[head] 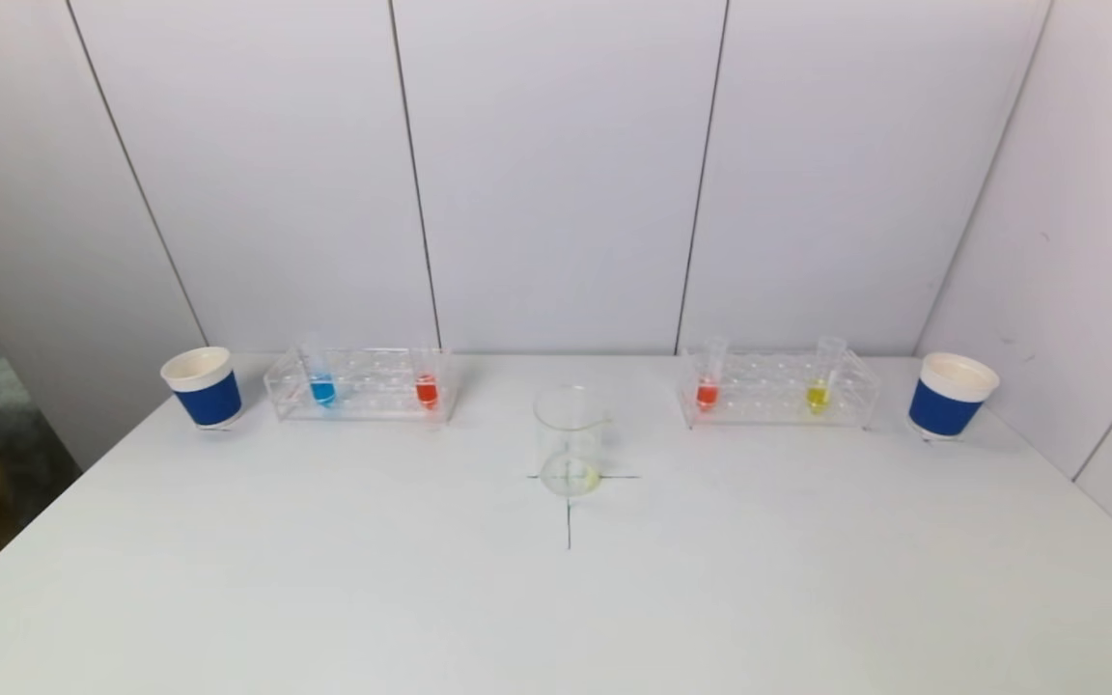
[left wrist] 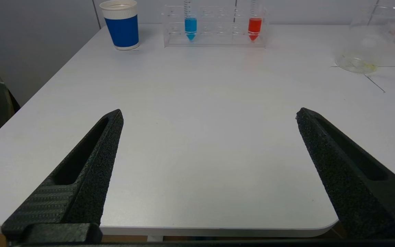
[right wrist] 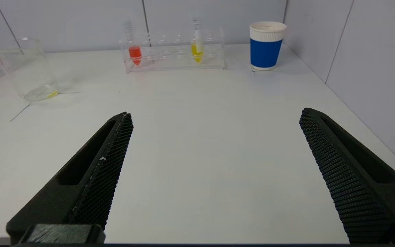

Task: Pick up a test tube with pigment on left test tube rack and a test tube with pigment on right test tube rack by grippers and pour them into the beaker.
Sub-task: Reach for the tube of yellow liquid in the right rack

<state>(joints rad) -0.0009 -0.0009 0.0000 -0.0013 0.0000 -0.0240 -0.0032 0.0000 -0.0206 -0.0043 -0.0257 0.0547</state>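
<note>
The clear left test tube rack [head: 360, 398] [left wrist: 214, 37] at the table's back left holds a blue-filled tube [head: 321, 388] [left wrist: 190, 28] and a red-filled tube [head: 427, 390] [left wrist: 254, 28]. On the back right, the right test tube rack [head: 776, 401] [right wrist: 175, 60] holds a red tube [head: 707, 391] [right wrist: 135, 53] and a yellow tube [head: 818, 394] [right wrist: 196, 50]. The glass beaker [head: 570, 439] [left wrist: 369, 44] [right wrist: 29, 73] stands in the middle on a black cross, a yellowish trace at its bottom. My left gripper [left wrist: 209, 115] and right gripper [right wrist: 216, 116] are open and empty over the table's near edge, outside the head view.
A blue paper cup [head: 203, 388] [left wrist: 122, 25] stands left of the left rack, another blue cup [head: 949, 396] [right wrist: 266, 46] right of the right rack. White wall panels close the back and right side. The white table [head: 556, 598] has bare surface in front of the racks.
</note>
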